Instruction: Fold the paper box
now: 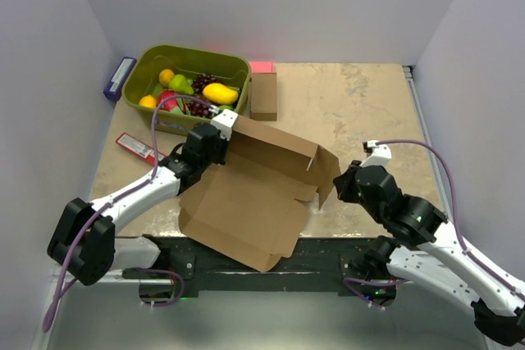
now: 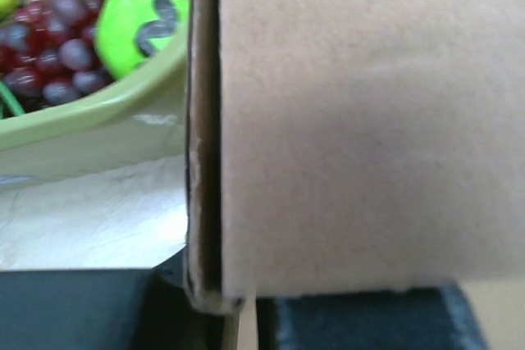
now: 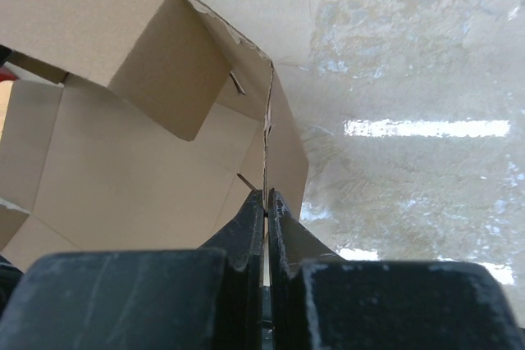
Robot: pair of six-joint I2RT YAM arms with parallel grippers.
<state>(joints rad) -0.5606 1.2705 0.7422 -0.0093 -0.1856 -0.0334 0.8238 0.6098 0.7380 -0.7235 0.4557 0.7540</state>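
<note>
The paper box (image 1: 246, 198) is half folded — left gripper (image 1: 221, 133) and right gripper (image 1: 336, 178) each pinch a wall; near flaps lie flat.

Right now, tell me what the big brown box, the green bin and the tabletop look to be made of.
Paper box: thin cardboard, matte brown. The signs are a fibrous surface, a raw layered cut edge and sharp creases.
Green bin: likely plastic, smooth olive, with soft highlights on its rounded rim.
Tabletop: unclear. It has a beige, mottled, stone-like pattern with glossy reflections, so perhaps laminate or a plastic film.
</note>
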